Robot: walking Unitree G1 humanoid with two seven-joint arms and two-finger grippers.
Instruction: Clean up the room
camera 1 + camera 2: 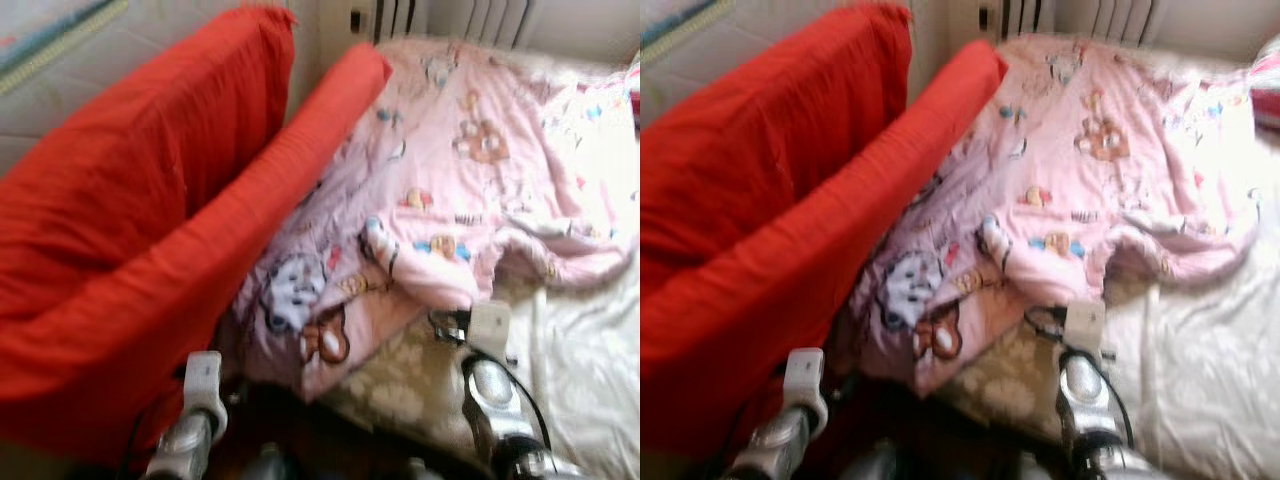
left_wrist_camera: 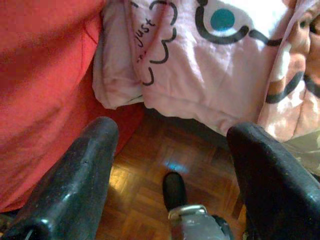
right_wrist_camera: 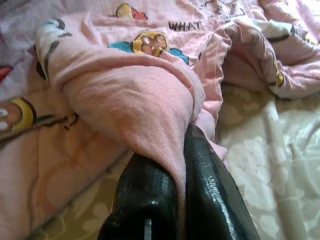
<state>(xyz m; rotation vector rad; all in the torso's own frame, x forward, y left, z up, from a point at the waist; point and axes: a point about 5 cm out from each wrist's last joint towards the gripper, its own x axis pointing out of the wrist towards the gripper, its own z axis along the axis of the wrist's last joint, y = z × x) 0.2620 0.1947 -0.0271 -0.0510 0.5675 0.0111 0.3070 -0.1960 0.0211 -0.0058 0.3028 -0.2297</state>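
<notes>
A pink cartoon-print blanket (image 1: 470,170) lies rumpled across the bed, one corner hanging over the near edge. My right gripper (image 3: 181,165) is shut on a fold of that blanket, the cloth pinched between its two black fingers (image 3: 210,185). The right arm (image 1: 490,385) reaches up from the bottom right to the blanket's near edge. My left gripper (image 2: 170,150) is open, its fingers (image 2: 75,185) spread above the wooden floor, just short of the blanket's hanging corner (image 2: 165,75). The left arm (image 1: 195,410) sits low beside the red cloth.
Two big red cushions or a red mattress (image 1: 140,220) lean against the bed's left side. A pale patterned sheet (image 1: 590,370) covers the bed at right. A radiator (image 1: 450,18) stands at the back wall. Brown parquet floor (image 2: 145,200) lies below.
</notes>
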